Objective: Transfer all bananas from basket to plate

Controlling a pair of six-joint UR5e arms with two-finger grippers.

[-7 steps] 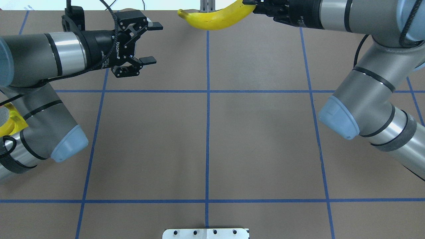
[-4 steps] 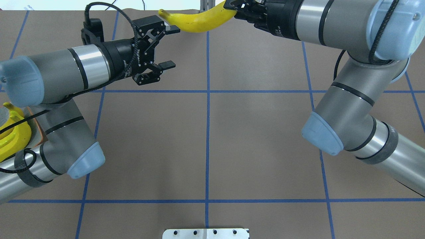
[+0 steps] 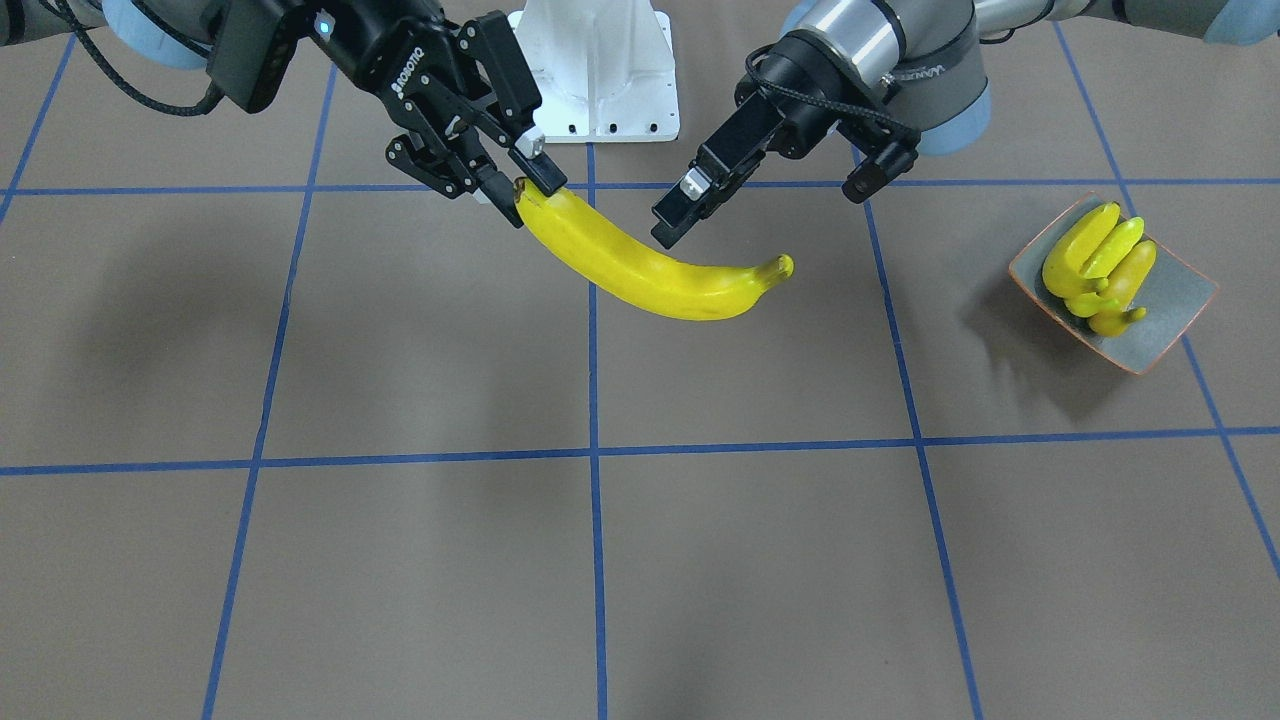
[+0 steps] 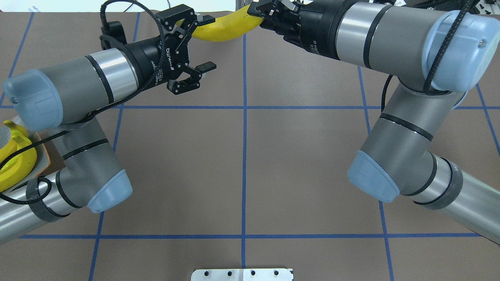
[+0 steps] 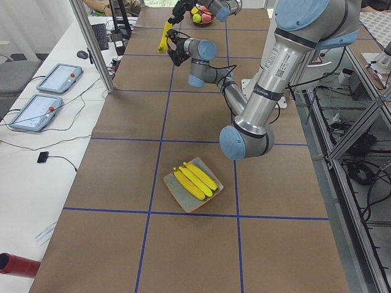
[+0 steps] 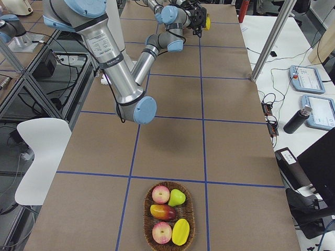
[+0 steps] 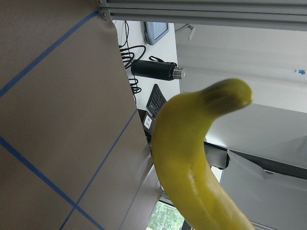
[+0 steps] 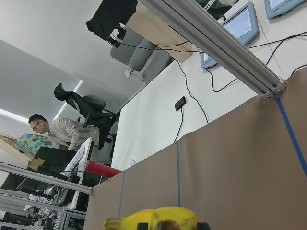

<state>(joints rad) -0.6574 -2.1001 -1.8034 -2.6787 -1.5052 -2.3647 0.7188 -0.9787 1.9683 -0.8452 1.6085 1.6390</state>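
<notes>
Shifting left: banana (image 3: 640, 270) in right gripper (image 3: 525, 190) | left gripper (image 4: 209, 42) spread, nearer

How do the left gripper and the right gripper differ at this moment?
The right gripper has shut jaws; the left gripper has jaws wide apart. The right gripper holds the banana by one end; the left gripper holds nothing, near its free half. Both are black and two-fingered.

Yellow banana (image 3: 640, 278), grey plate (image 3: 1172, 298) (orange rim); brown table (image 3: 400, 340), blue grid (image 3: 596, 560)

banana (image 3: 640, 275) bars gap between left hand (image 3: 760, 212) and right hand (image 3: 518, 188), plate (image 3: 1175, 300) crowded
</notes>
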